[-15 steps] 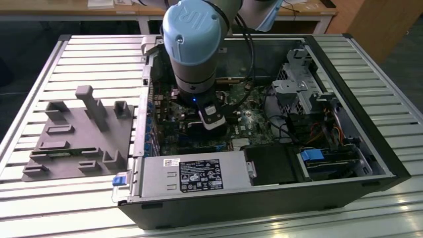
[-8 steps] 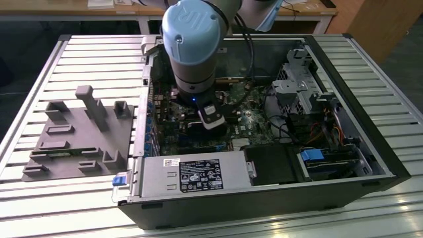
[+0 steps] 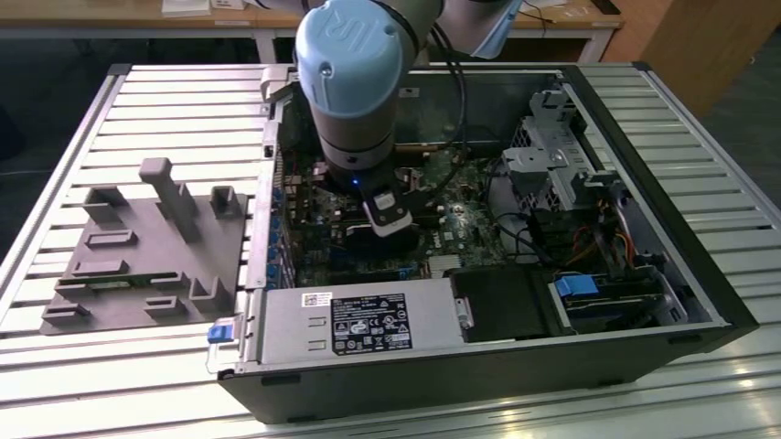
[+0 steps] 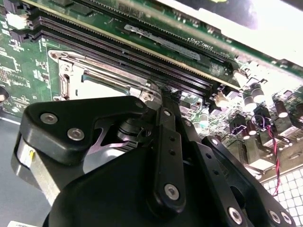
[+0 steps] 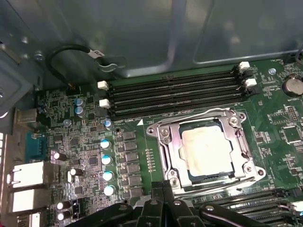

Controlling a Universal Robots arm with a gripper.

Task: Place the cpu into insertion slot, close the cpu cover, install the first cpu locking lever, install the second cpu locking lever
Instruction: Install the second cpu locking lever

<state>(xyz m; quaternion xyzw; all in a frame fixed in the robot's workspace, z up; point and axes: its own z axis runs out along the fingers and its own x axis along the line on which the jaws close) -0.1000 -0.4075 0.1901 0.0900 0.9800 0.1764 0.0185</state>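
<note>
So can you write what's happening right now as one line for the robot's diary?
stage: cpu seated in insertion slot | cpu cover down around it | gripper: at socket's edge, fingers together, holding nothing seen | setting: open computer case

In the exterior view the insertion slot is hidden behind the arm [image 3: 354,101] at frame centre. In the second wrist view the cpu cover [image 4: 83,78], centre left, is partly covered by the gripper [image 4: 158,92].
</note>
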